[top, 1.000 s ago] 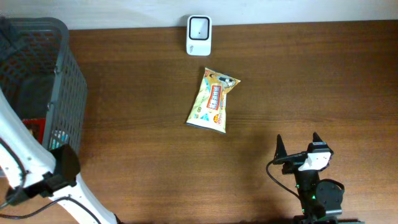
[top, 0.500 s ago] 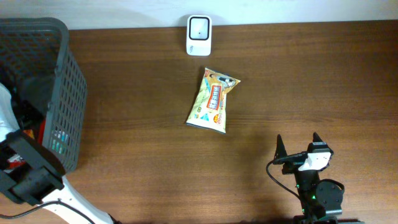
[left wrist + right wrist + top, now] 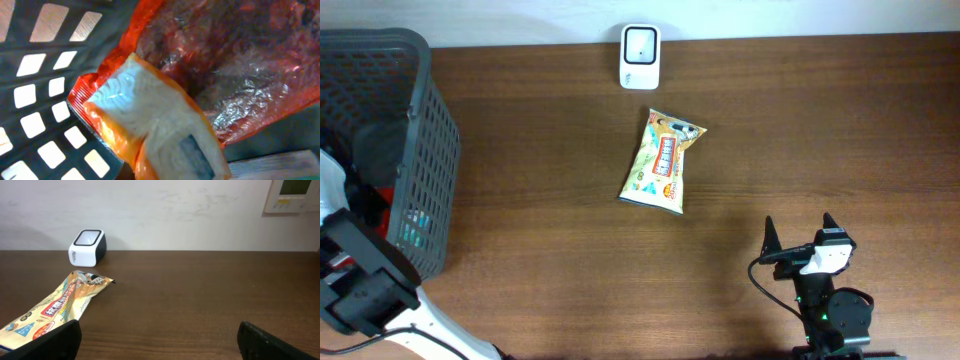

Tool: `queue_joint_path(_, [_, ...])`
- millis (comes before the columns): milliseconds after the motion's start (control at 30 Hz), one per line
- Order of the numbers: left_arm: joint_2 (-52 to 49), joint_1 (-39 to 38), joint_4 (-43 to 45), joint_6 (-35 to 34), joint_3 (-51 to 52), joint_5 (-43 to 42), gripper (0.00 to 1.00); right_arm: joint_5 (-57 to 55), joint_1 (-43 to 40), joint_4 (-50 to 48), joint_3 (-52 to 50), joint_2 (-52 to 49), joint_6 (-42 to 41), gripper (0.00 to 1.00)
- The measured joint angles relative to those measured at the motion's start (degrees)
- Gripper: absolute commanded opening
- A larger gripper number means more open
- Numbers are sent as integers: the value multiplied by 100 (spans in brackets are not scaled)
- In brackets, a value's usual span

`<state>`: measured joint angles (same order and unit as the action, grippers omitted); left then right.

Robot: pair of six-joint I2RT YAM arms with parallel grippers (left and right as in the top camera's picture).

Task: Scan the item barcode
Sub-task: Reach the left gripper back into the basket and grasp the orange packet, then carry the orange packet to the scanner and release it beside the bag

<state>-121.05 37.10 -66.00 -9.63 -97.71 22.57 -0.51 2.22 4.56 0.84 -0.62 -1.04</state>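
Deep in the grey basket (image 3: 430, 150), my left arm (image 3: 360, 290) reaches down and hides its own gripper from overhead. An orange-and-white packet (image 3: 160, 130) fills the lower left wrist view, pressed close at the jaws. The left gripper is shut on it, its fingers unseen. A crinkled red bag (image 3: 235, 65) lies behind it. A yellow snack packet (image 3: 663, 160) lies flat on the table below the white scanner (image 3: 640, 57). My right gripper (image 3: 800, 235) stands open at the front right, nothing between its fingers (image 3: 270, 342), facing the scanner (image 3: 87, 247).
The basket's mesh wall (image 3: 45, 120) is close on the left of the held packet. The yellow snack packet (image 3: 60, 305) lies ahead and to the left of the right gripper. The back wall runs just behind the scanner.
My left arm has swung further into the basket and its gripper has gone from open to shut. The right arm and the yellow packet have not moved.
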Motion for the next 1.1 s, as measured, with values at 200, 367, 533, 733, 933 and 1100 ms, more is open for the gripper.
queue_joint_path(200, [-81, 11, -1185, 0, -1235, -1130, 0, 0, 0, -2, 0, 0, -2, 98])
queue_joint_path(367, [-72, 0, -2509, -2, -4308, -2608, 0, 0, 0, -2, 0, -4, 0, 99])
queue_joint_path(533, [341, -372, -2629, 2, -6365, -5453, 0, 0, 0, -2, 0, 0, -2, 98])
queue_joint_path(733, [385, -2002, -2634, -2, -6599, -6765, 0, 0, 0, -2, 0, 0, 2, 99])
queue_joint_path(933, [372, -4212, -2758, -428, -6148, -3753, 0, 0, 0, -2, 0, -2, -4, 98])
queue_joint_path(1100, [369, -5438, -2328, -1436, -4422, -1294, 1, 0, 0, -2, 0, 0, 0, 98])
